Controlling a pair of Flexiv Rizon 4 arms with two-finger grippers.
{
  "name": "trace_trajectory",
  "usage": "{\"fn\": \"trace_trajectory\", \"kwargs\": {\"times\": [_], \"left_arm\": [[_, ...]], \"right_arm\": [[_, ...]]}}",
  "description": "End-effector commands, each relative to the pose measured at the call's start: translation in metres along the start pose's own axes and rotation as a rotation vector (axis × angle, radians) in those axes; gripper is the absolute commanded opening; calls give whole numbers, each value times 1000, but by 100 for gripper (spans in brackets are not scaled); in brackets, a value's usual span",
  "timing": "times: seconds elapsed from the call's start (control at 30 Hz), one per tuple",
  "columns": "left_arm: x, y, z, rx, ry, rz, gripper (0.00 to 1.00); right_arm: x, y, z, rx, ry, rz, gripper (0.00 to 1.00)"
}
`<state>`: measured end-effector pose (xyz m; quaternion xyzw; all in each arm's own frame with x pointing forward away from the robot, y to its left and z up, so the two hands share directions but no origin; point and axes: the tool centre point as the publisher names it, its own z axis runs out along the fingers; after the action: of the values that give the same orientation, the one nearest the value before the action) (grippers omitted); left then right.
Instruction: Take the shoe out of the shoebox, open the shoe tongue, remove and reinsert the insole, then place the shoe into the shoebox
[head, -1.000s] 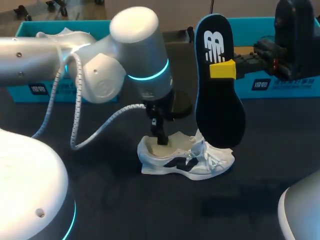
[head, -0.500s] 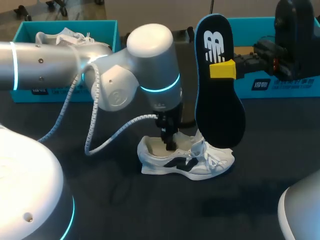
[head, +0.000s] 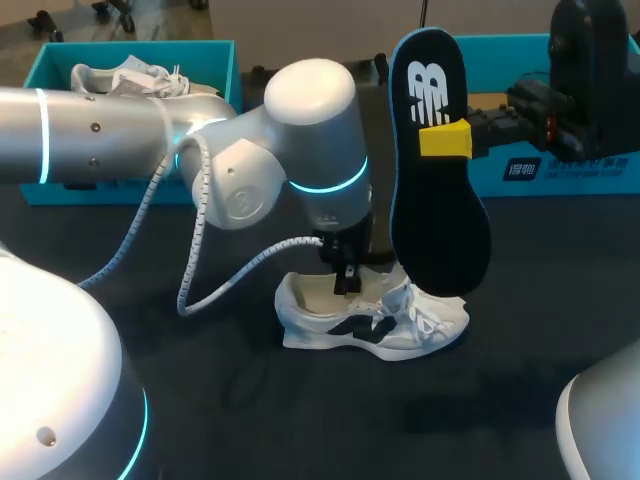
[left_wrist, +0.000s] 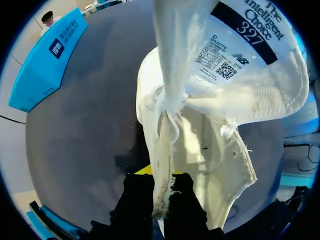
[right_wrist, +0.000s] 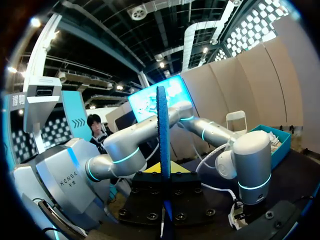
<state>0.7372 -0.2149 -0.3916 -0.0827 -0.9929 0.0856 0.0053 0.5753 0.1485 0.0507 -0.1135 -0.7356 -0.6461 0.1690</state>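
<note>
A white shoe (head: 368, 322) with dark side marks lies on its sole mid-table, toe to the right. My left gripper (head: 345, 281) is down in its opening. In the left wrist view that gripper (left_wrist: 161, 186) is shut on the side edge of the shoe's upper (left_wrist: 165, 145), with the labelled tongue (left_wrist: 240, 60) folded back ahead of it. The dark insole (head: 436, 170) hangs upright above the shoe's toe, pinched by my right gripper (head: 446, 140). In the right wrist view the insole (right_wrist: 162, 145) stands edge-on between that gripper's (right_wrist: 165, 192) fingers.
A teal shoebox (head: 205, 47) at the back left holds another white shoe (head: 125, 74). A second teal box (head: 560, 170) stands at the back right behind my right arm. My left arm's cable (head: 215, 280) loops down beside the shoe's heel.
My left gripper has slid a little to the right along the shoe's opening and closed from wide open onto the upper's edge. The right arm and insole have not moved.
</note>
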Motion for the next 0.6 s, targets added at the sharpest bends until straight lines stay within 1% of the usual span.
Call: {"fn": "trace_trajectory", "kwargs": {"times": [0.03,0.2,0.37,0.53,0.6], "left_arm": [[4,6,-14,18,4,31,0],[5,4,-27,33,34,113,0],[2,5,-48,49,61,244,0],[2,6,-64,39,84,469,0],[7,7,-70,34,74,612,0]], "right_arm": [[-3,2,3,3,3,1,0],[-3,2,3,3,3,1,0],[-3,2,3,3,3,1,0],[-3,2,3,3,3,1,0],[-3,2,3,3,3,1,0]]}}
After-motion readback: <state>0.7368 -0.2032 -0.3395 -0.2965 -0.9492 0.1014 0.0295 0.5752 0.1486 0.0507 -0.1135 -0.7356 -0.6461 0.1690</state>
